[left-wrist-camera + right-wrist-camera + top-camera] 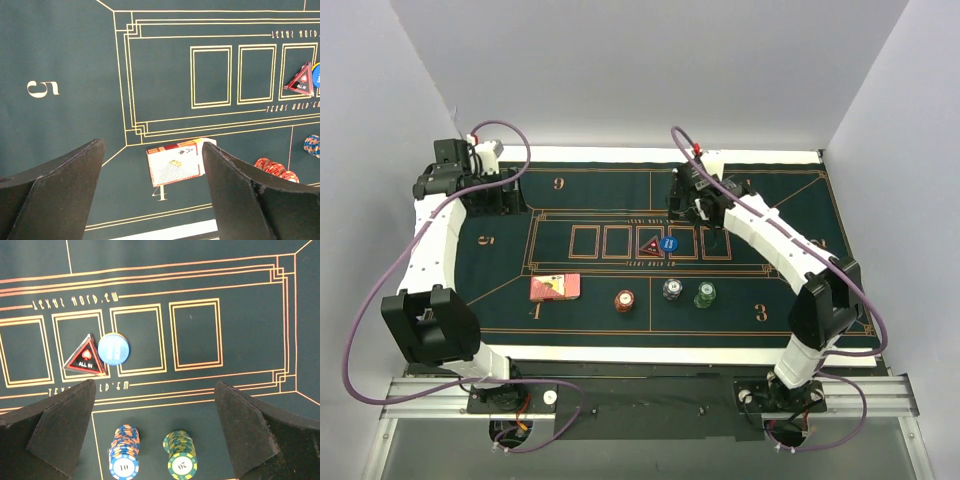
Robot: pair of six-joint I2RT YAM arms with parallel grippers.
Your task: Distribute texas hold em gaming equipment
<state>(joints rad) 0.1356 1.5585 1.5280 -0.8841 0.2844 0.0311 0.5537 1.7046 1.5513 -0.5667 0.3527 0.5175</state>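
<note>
A deck of red-backed playing cards (pixel 555 287) with an ace face up lies by the mat's "4" (pixel 176 165). Three chip stacks stand in a row near the front: red (pixel 624 301) (pixel 275 169), blue (pixel 671 290) (pixel 123 460) and green (pixel 705 295) (pixel 181 455). A red triangular "ALL IN" marker (pixel 649 244) (pixel 85 360) touches a blue disc (pixel 668 243) (pixel 113 348) in the centre boxes. My left gripper (pixel 492 198) (pixel 152 145) hangs open and empty high over the far left. The right gripper (pixel 692 205) (pixel 155 385) is open and empty above the mat, behind the blue and green stacks.
The dark green felt mat (pixel 590 190) with gold lines and numbers covers the table. White walls close in at the back and both sides. Purple cables loop off both arms.
</note>
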